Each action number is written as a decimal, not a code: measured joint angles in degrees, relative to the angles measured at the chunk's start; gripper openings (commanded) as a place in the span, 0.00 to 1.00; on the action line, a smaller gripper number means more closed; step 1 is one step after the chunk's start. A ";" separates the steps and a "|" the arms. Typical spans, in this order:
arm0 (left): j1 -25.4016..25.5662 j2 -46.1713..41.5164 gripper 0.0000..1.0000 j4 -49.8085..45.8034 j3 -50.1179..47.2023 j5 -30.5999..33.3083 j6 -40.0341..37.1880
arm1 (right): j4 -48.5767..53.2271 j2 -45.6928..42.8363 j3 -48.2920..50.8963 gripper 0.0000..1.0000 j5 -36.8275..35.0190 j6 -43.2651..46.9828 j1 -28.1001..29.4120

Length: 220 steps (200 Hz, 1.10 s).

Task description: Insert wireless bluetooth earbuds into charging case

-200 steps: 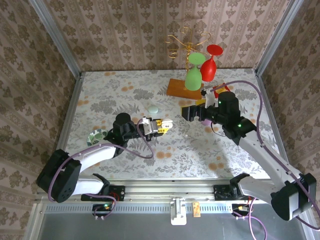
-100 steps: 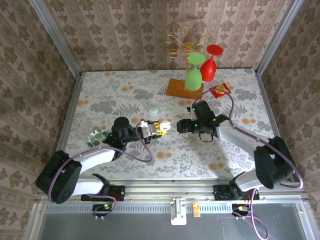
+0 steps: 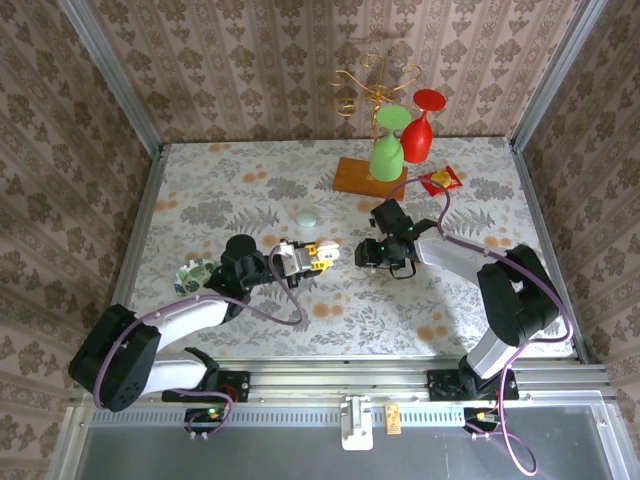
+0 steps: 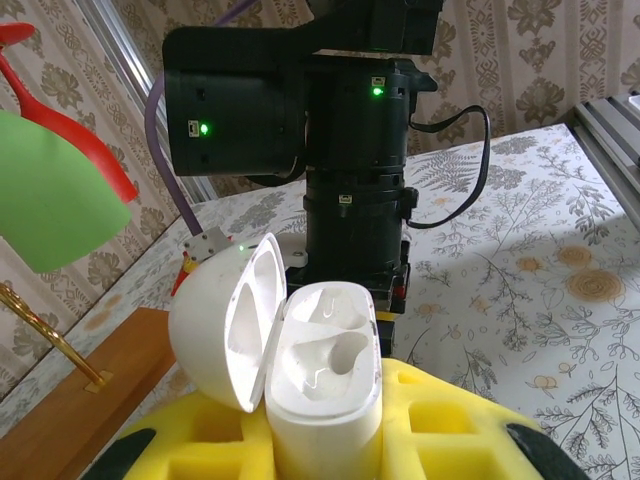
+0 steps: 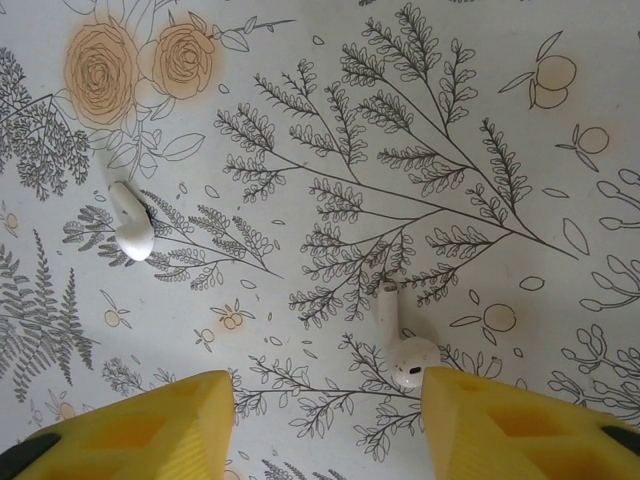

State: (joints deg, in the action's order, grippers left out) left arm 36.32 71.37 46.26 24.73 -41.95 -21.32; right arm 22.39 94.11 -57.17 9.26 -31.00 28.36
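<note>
**Case open in left hand; both earbuds loose under right hand**

Top view, far left of the floral tabletop (image 3: 230, 190): a small green-patterned round object (image 3: 190, 272).

The left hand (image 3: 320, 251) has its yellow fingers (image 4: 450, 425) closed on the base of the white charging case (image 4: 322, 385). The case is upright, with its lid (image 4: 222, 325) hinged open to the left. Both wells are empty.

A pale green oval case (image 3: 306, 217) lies just beyond, apart from both hands.

The right hand (image 5: 325, 435) is spread wide and holds nothing, fingers pointing down at the tabletop. Earbud A (image 5: 131, 222) lies well left of the gap. Earbud B (image 5: 405, 352) lies just beside the right-side finger (image 5: 520, 420); I cannot tell whether they touch.

At rear right, a green glass (image 3: 388, 150) and a red glass (image 3: 422, 125) hang inverted.
</note>
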 measured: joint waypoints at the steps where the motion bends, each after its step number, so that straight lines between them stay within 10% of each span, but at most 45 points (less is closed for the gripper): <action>1: 0.00 0.00 0.02 0.00 0.00 0.02 0.00 | 0.02 0.00 0.00 0.53 0.02 -0.09 0.00; 220: -0.50 -0.63 0.02 -0.94 -0.79 1.31 -1.49 | -5.99 3.61 2.05 0.50 -2.23 -10.32 -0.26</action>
State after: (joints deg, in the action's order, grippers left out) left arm 35.81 70.74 45.32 23.94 -40.64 -22.81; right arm 16.40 97.71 -55.11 7.03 -41.32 28.10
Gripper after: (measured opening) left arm 0.202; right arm 0.500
